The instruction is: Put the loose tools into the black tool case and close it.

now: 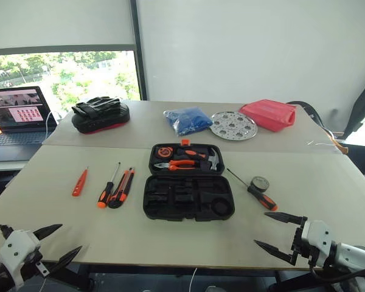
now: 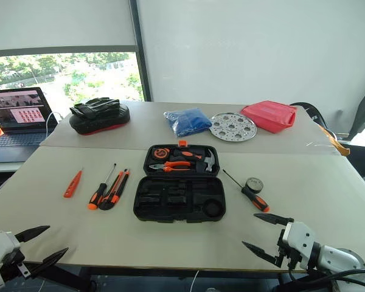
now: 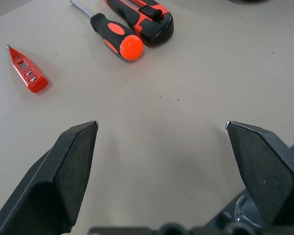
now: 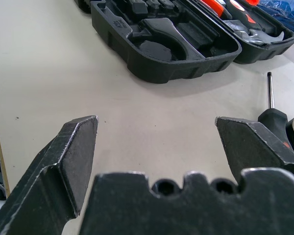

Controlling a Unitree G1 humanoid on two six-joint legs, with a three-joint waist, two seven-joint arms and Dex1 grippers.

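With both grippers [image 1: 41, 244] [image 1: 282, 231] spread empty, tools [image 1: 114, 187] lie loose.
Screwdriver [image 1: 253, 190] could roll off the tabletop's [image 1: 170, 240] right edge.

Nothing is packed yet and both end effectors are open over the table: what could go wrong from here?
1. The screwdriver and utility knife lie side by side, so the left end effector might nudge or grab both.
2. The tape roll sits right beside the other screwdriver; it may roll away when the right end effector reaches in.
3. A tool sitting proud of its slot could keep the black tool case from closing.
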